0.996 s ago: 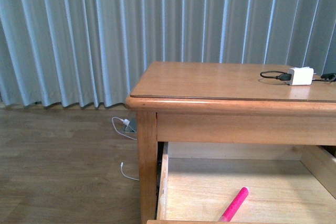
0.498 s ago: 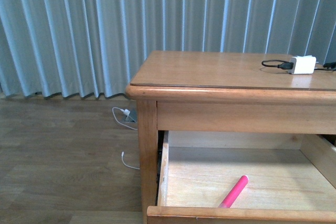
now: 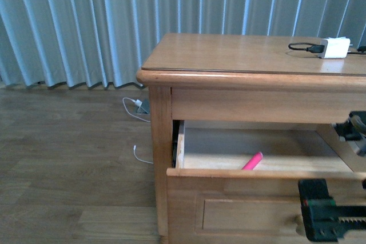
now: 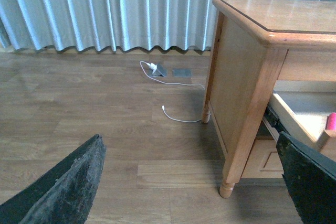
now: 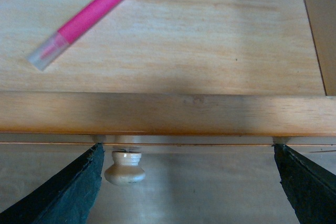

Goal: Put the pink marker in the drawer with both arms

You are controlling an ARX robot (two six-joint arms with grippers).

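Observation:
The pink marker [image 3: 252, 161] lies loose on the pale floor of the open drawer [image 3: 246, 172], only its upper end showing over the drawer front in the front view. In the right wrist view the pink marker [image 5: 84, 20] lies slanted on the boards, whitish cap towards the drawer front [image 5: 168, 113]. My right gripper [image 5: 186, 192] hangs open outside that front, near the round knob [image 5: 125, 167], holding nothing. Part of the right arm [image 3: 329, 216] shows at the lower right. My left gripper [image 4: 189, 192] is open over the floor beside the dresser, empty; the pink marker [image 4: 331, 121] peeks in at the edge.
A white charger block [image 3: 335, 47] with a black cable sits on the dresser top [image 3: 229, 52]. A white cable [image 4: 178, 116] trails on the wooden floor by the dresser leg [image 4: 227, 188]. Pale curtains [image 3: 86, 21] hang behind.
The drawer has been pushed partway in, so its front now hides most of the marker. My right arm has come into view at the lower right. The marker lies where it was in the drawer.

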